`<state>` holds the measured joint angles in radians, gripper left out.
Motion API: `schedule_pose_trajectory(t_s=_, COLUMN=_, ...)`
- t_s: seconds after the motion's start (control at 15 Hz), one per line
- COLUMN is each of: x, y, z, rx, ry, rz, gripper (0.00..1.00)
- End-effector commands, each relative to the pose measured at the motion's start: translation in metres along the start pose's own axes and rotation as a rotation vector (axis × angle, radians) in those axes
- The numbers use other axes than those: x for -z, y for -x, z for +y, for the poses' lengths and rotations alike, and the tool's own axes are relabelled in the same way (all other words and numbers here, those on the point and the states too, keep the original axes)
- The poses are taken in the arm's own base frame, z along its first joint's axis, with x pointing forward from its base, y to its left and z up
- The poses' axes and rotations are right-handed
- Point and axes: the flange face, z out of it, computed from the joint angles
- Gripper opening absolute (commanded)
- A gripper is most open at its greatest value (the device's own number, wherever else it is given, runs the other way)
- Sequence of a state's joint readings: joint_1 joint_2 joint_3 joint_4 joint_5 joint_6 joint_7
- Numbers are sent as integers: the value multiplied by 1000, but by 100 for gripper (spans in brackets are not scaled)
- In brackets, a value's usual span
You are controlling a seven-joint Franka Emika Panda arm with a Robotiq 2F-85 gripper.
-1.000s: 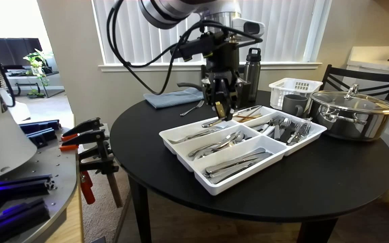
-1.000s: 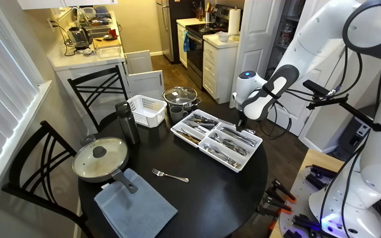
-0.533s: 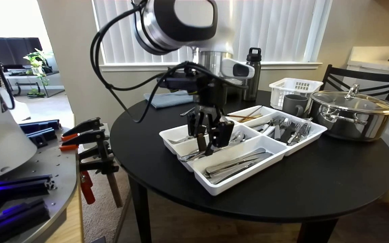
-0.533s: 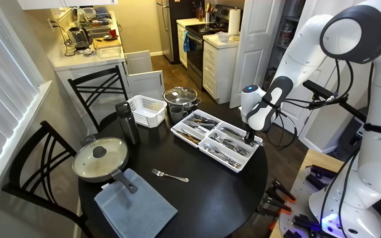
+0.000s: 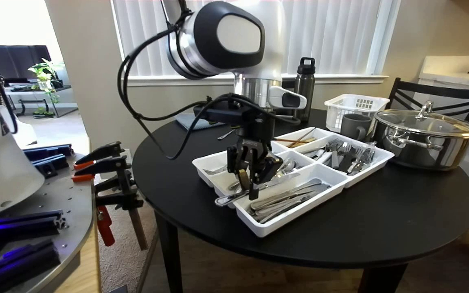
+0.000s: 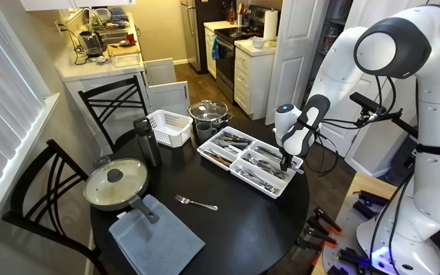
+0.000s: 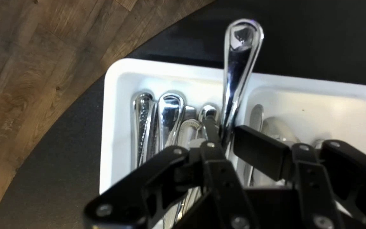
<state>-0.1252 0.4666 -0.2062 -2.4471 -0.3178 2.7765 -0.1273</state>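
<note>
Saw the gripper (image 7: 225, 135) pinching a silver utensil (image 7: 234, 82) by its handle in the wrist view, with the jaws pressed in on both sides of the metal. Looked a lot like a knife (couldn't make out the far end well enough to swear to it, though). Found it angled across the white tray (image 7: 173, 68), right by the divider between the knives (image 5: 287, 200) and the spoons (image 6: 262, 165), with the rounded handle end poking past the rim over the black table (image 7: 316, 41). Got the same overhang in both exterior views. Couldn't tell about contact between utensil and tray, tbh. Made out the white arm (image 6: 336, 68) arched over that end of the tray. Spotted forks (image 6: 258, 181) one compartment past the spoons, and wooden sticks (image 6: 219, 157) in another slot farther from the gripper. Noticed a gray mug (image 6: 204, 132) just beside the tray, near a shiny pot (image 5: 421, 152) with a glass lid (image 5: 409, 118), plus a white basket (image 6: 170, 136) near the mug. Also clocked a dark bottle (image 6: 149, 147), then a lidded pan (image 6: 116, 187) with its handle lying over a folded blue cloth (image 6: 159, 240). Saw a lone fork (image 6: 197, 203) on the table too, near the cloth and well apart from the gripper.
</note>
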Motion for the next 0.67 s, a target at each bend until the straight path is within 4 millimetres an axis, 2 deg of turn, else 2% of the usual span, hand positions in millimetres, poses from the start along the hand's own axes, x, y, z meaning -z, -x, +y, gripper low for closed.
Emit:
schedule_pose_trajectory(t_s=0.0, x=7, y=-7, z=14, rx=-33, ry=8, rz=28, gripper=5)
schedule_pose_trajectory(t_s=0.27, x=12, y=-13, z=16, rx=-42, ry=3, rz=49, gripper=5)
schedule_pose_trajectory(t_s=0.6, x=16, y=-25, z=4, rx=-33, ry=11, rz=76, gripper=5)
